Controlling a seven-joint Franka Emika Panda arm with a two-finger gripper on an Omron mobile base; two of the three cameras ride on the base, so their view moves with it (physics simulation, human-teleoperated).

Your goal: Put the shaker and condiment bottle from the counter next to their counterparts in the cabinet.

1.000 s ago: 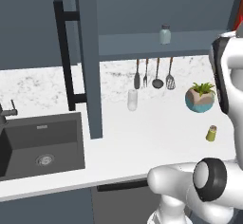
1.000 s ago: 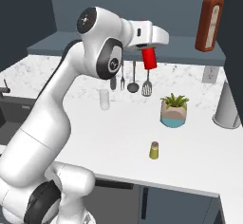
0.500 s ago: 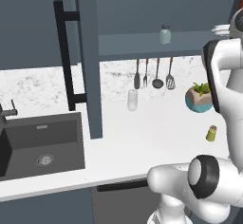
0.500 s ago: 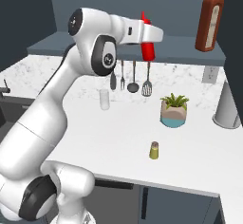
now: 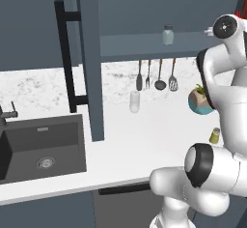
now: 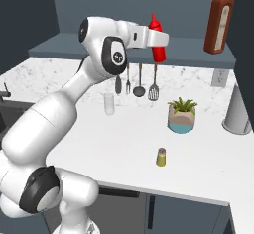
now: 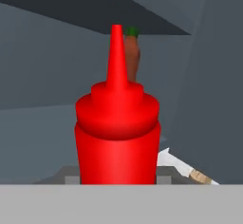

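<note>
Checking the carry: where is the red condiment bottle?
In the right base view, the condiment bottle is upright in the claw, over the cabinet shelf, left of the brown-red bottle.

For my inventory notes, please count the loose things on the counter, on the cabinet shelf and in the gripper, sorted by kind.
Bottles: 2, the red condiment bottle held in the gripper and the brown-red bottle on the shelf.
Shakers: 2, blue-green shaker on the shelf, yellow-green shaker on the counter.
Glasses: 1.
Potted plants: 1.
Hanging utensils: 4.
Total: 10.

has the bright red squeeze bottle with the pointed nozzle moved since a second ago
Yes. In the right base view the bright red squeeze bottle, held by the gripper, has risen above the hanging utensils, toward the brown-red bottle.
</note>
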